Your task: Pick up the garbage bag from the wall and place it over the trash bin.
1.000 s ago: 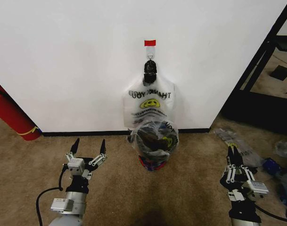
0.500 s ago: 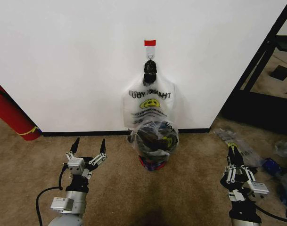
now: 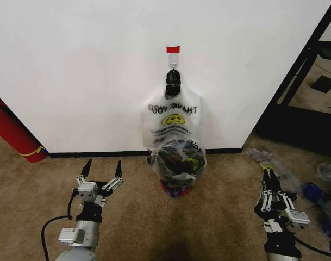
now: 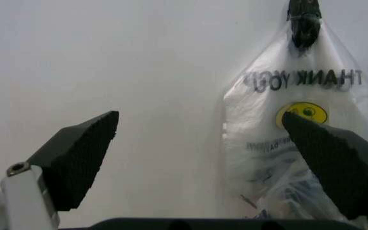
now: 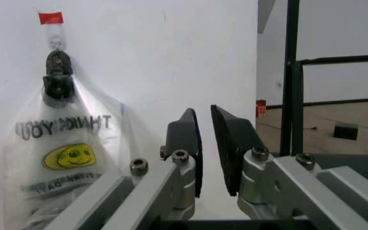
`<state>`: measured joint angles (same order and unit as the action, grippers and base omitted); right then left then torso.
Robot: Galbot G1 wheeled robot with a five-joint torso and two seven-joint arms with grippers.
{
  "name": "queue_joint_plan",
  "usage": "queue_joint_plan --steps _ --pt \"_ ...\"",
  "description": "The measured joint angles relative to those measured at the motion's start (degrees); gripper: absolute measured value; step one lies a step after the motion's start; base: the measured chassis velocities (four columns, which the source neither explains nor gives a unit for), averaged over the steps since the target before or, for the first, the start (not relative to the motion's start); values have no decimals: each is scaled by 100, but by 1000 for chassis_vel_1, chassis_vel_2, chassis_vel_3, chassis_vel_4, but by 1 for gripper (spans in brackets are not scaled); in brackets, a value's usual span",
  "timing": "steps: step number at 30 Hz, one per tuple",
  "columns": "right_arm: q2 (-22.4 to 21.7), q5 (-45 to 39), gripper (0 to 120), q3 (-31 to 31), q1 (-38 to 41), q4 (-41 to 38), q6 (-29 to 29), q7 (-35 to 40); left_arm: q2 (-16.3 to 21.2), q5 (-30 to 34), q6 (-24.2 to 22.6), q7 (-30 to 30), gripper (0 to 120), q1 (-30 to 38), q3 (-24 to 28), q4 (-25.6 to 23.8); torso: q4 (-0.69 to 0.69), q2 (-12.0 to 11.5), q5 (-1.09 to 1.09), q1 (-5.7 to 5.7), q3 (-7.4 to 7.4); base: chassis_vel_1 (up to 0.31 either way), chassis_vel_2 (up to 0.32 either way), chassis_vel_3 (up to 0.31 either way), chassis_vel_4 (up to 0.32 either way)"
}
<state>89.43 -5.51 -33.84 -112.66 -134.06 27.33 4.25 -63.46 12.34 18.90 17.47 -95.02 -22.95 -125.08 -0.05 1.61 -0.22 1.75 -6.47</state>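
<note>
Facing wall (image 3: 73, 65), white, with black baseboard (image 3: 100, 154) running along carpet (image 3: 138, 217).

Noting bin (image 3: 175, 189) standing on the carpet against the wall, dead ahead at 12 o'clock from the robot, red bottom rim just showing.

Logging garbage bag (image 3: 179, 152) as draped over the bin's top: thin, see-through, crinkled, small yellow smiley at its 3 o'clock side, dark mesh showing through.

Recording a second bag, the THANK YOU bag (image 3: 172, 117), hanging flat on the wall at 12 o'clock above the bin, from hook (image 3: 173, 81); lower edge meeting the garbage bag. Spotting red tape (image 3: 173, 49) at 12 o'clock just above the hook.

Marking extinguisher (image 3: 13, 133) leaning at the wall, well off at 9 o'clock of the bin.

Finding left gripper (image 3: 104, 166) hovering high over the carpet at 8 o'clock of the bin, apart from it, pointing at the wall; in the left wrist view (image 4: 198, 120), fingers (image 4: 82, 153) spreading wide, nothing between them.

Finding right gripper (image 3: 268, 174) hanging well apart at 4 o'clock of the bin; in the right wrist view (image 5: 203, 112), fingers (image 5: 187, 143) sitting nearly together, a thin gap only, gripping nothing.
</note>
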Motion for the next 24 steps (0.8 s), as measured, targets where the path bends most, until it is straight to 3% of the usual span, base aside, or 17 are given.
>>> queue_joint_plan --steps 24 --pt "0 -2 2 0 0 0 -6 0 0 1 2 -1 100 0 0 3 0 0 0 0 0 0 0 0 0"
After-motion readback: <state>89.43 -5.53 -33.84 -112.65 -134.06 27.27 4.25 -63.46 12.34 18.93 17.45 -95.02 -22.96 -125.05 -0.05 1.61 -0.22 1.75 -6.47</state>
